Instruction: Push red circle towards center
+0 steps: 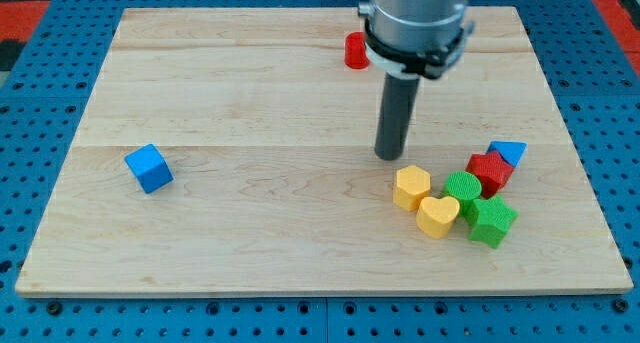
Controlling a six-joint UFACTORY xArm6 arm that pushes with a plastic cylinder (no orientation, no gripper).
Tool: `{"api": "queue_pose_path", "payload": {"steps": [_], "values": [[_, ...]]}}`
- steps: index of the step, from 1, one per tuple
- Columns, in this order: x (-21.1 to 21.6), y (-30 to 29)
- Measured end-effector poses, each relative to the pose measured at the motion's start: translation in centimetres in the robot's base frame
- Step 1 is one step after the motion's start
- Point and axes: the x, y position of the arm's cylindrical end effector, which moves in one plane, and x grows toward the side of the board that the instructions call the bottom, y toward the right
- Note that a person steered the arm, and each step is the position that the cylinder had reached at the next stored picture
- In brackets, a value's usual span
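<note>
The red circle [356, 51], a short red cylinder, stands near the view's top edge of the wooden board [250, 113], a little right of the middle. My tip [388, 156] rests on the board well below it and slightly to its right, apart from it. The tip is just up and left of a cluster of blocks at the view's right.
The cluster holds a yellow hexagon [411, 187], a yellow heart [437, 215], a green circle [462, 189], a green star [491, 221], a red star [489, 171] and a blue triangle [508, 151]. A blue cube [149, 168] sits alone at the view's left.
</note>
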Motion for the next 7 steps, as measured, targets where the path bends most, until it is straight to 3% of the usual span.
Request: {"api": "queue_pose_path", "payload": {"steps": [3, 4, 6, 7], "values": [[-20.2, 4.3], [-23.7, 3.7], [-24.1, -3.9], [-22.3, -6.7]]}}
